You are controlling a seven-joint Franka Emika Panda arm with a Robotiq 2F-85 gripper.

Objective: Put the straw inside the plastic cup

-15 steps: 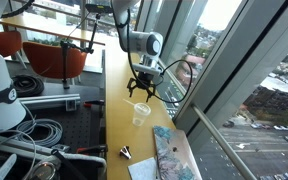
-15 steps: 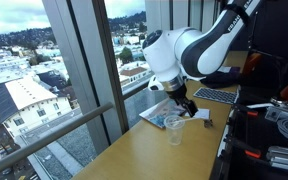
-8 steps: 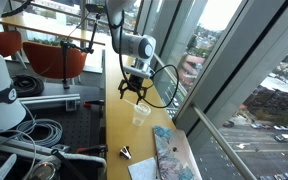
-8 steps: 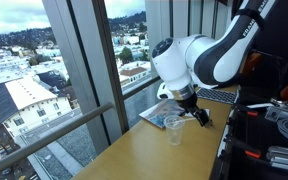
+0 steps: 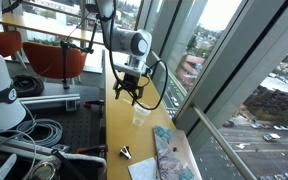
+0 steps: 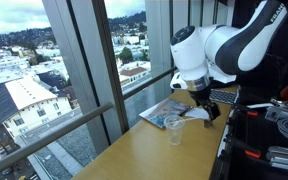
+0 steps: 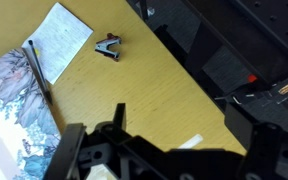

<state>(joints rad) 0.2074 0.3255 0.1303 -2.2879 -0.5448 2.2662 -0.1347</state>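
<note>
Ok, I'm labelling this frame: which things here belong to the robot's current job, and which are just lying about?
Job: plastic cup; gripper, open; straw, too thin to make out.
Lying about: dark clip; white paper; patterned magazine; dark pen-like stick.

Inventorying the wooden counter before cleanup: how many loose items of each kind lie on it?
Plastic cup: 1
Clip: 1
White sheet: 1
Patterned booklet: 1
Thin stick, likely the straw: 1
Total: 5
</note>
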